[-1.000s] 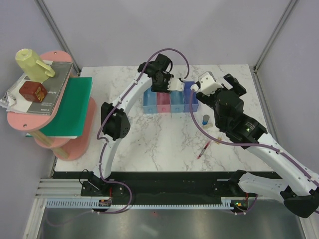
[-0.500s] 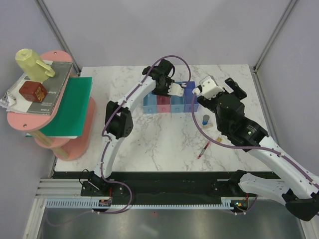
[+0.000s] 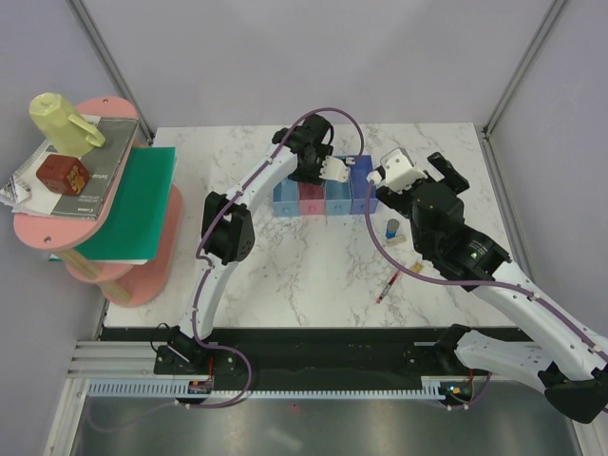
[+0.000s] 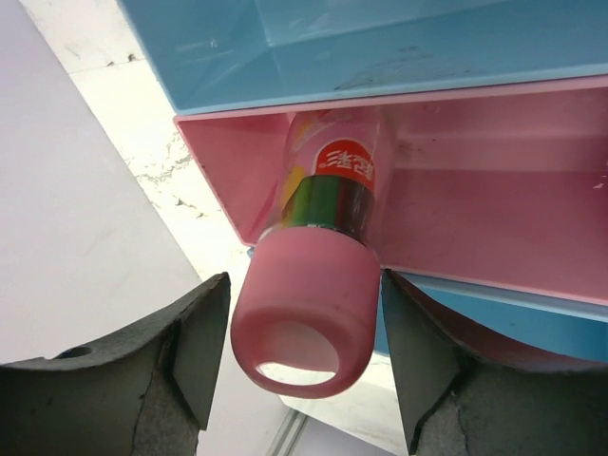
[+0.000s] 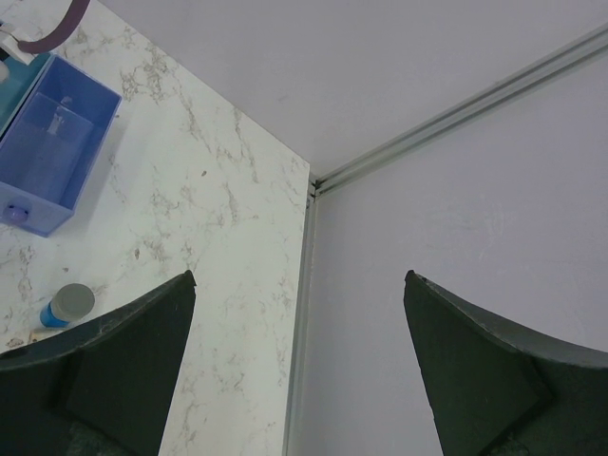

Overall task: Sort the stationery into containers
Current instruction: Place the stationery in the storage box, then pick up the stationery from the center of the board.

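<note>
A pink glue-stick tube [image 4: 304, 304] leans in the pink bin [image 4: 494, 180], cap end up. My left gripper [image 4: 304, 285] is open, its jaws standing narrowly apart on either side of the cap. From above, the left gripper [image 3: 328, 169] hovers over the row of containers [image 3: 286, 198], where the tube is hidden. My right gripper [image 3: 394, 169] hangs open and empty beside the violet-blue bin [image 3: 362, 185]. A small blue dark-topped piece [image 3: 391, 229] stands on the marble, a thin red pen [image 3: 388, 284] lies nearer me, and a tiny tan block [image 3: 418, 267] sits beside it.
A pink two-tier shelf [image 3: 142, 271] at the left carries books [image 3: 90, 180], a yellow-green jug [image 3: 59, 122], a dark red block [image 3: 63, 174] and a flat green sheet [image 3: 133, 204]. Grey walls close off the table's back and right, with a corner rail [image 5: 313, 180].
The left jaws have widened off the glue-stick cap. Before that the left wrist shifted a little right over the bins. The right arm sank slightly.
</note>
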